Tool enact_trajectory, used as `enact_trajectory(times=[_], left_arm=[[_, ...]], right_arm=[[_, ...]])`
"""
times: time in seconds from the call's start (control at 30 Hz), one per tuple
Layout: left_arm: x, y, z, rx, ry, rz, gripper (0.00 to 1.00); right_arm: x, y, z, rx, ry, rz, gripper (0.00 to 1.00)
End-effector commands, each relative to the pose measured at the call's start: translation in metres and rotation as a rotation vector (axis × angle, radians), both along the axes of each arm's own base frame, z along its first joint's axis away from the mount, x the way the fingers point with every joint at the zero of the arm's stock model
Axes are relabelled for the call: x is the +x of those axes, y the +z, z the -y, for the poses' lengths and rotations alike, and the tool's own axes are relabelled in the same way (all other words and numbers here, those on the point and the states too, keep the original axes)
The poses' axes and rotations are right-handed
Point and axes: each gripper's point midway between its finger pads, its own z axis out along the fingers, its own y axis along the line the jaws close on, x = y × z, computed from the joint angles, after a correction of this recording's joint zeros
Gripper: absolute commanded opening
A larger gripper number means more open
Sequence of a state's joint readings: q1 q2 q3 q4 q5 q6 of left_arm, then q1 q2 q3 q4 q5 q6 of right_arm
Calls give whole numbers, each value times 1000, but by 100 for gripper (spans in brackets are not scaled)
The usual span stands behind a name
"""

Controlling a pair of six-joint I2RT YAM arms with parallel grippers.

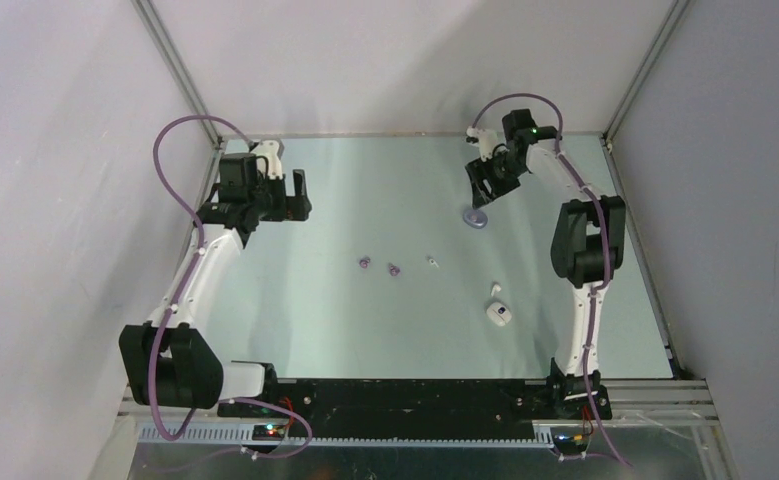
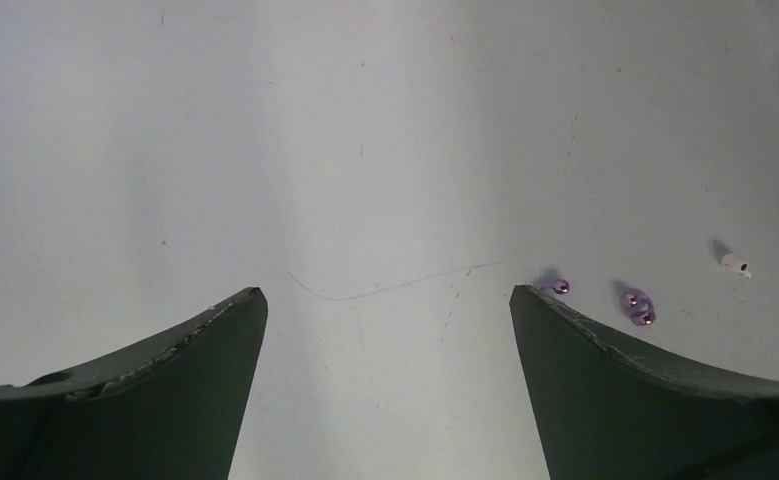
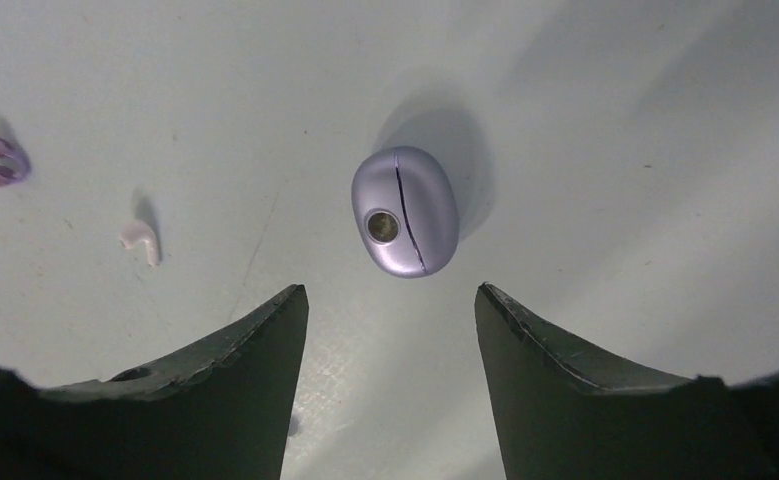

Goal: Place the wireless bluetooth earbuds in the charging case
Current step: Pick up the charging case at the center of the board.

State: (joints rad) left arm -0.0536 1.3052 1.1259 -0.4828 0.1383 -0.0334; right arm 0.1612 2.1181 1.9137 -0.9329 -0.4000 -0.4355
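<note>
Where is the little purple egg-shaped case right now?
Overhead view: the closed pale purple plastic case lies on the table's far right, just under the open right end effector, untouched.

The left arm [image 1: 200,275] and right arm [image 1: 590,320] had white shells and black joint blocks, each trailed by a looping purple cable [image 1: 180,130]. The left pincer [image 2: 385,300] and right pincer [image 3: 390,295] ended in dark wedge-shaped fingers [image 2: 165,390] with chipped edges.

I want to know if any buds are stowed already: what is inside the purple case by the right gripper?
Its inside is hidden: the purple case lies shut, with only its seam showing. Two purple earbuds lie outside it on the table.
</note>
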Motion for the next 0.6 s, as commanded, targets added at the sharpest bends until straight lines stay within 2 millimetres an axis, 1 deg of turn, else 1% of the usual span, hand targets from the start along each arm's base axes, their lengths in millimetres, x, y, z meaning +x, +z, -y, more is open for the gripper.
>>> enact_trajectory(times=[0.0,0.13,0.23,0.43,0.5,0.53,0.57], left_arm=[[3,18,6,-15,-49,41,99],[2,11,10,-28,-69,26,98],[4,-1,10,-28,-60,6,97],[10,-19,11,-18,-56,-29,96],[13,-29,11,-18,-52,-52,94],[15,-38,10,-17,-36,-74,93],[17,-41,9,-17,-26,-79,93]], right_arm=[[-2,-1,-3,-63,81,-7,68],[-10,-17,-5,-111,158,-25,74],[-19,-33,-5,-137,198,-45,75],[-16,-50,-2,-185,225,-22,76],[-11,-54,0,-207,224,-9,76],[-9,-55,0,-210,225,-4,76],[-6,-56,0,-213,225,3,76]])
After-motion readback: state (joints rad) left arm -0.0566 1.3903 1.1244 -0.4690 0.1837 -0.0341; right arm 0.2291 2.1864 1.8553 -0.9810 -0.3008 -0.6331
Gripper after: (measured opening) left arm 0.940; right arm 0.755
